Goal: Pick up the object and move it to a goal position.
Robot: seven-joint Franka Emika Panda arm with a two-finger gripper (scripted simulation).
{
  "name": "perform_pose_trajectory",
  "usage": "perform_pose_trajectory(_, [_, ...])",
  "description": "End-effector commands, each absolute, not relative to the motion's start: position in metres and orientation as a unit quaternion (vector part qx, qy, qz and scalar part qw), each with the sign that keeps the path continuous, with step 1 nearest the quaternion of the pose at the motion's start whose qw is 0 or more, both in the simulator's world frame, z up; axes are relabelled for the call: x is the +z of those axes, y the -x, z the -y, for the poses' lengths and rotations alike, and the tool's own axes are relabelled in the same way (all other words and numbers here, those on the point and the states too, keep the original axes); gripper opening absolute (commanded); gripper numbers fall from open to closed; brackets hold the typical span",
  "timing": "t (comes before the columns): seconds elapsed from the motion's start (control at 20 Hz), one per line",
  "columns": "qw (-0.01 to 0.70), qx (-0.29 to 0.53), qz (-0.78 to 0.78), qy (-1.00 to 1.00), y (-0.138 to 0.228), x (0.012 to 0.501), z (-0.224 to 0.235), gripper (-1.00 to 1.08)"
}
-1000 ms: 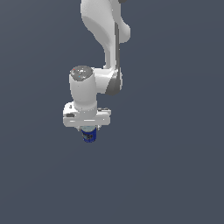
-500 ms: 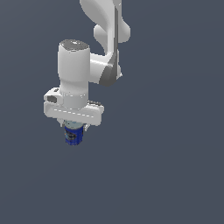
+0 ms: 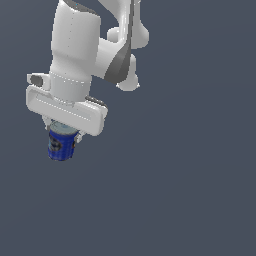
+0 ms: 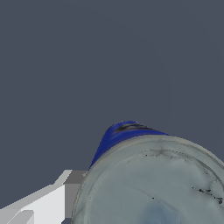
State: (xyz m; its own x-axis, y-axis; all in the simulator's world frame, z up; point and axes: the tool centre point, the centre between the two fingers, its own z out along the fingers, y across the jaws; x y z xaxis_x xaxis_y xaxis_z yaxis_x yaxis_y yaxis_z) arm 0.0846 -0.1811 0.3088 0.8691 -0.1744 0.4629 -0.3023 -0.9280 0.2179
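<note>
Dark grey-blue fills everything behind me in the exterior view. My white pincer points down and pinches the blue can, which hangs under it, toward that view's left. On my wrist view, the can's grey top looks huge, with one white finger touching its side.

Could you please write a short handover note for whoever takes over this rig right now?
Gripper: shut on the can, which hangs below the white hand, upright and slightly tilted.
Can: blue label, grey metallic top filling the wrist view close to the camera; one finger shows beside it.
Done: the can is picked up, with no surface visible under it.
Left: carry it to the goal position, which neither view shows.
</note>
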Motion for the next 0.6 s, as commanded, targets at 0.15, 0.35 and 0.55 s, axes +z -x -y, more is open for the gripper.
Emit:
perform_pose_trajectory(0.15, [0.167, 0.262, 0.166, -0.936, -0.086, 0.357, 0.195, -1.0])
perform_pose_trajectory(0.35, [0.183, 0.286, 0.194, -0.921, -0.083, 0.388, 0.203, -1.0])
perform_pose_trajectory(0.55, [0.198, 0.307, 0.22, -0.904, -0.079, 0.418, 0.21, -1.0])
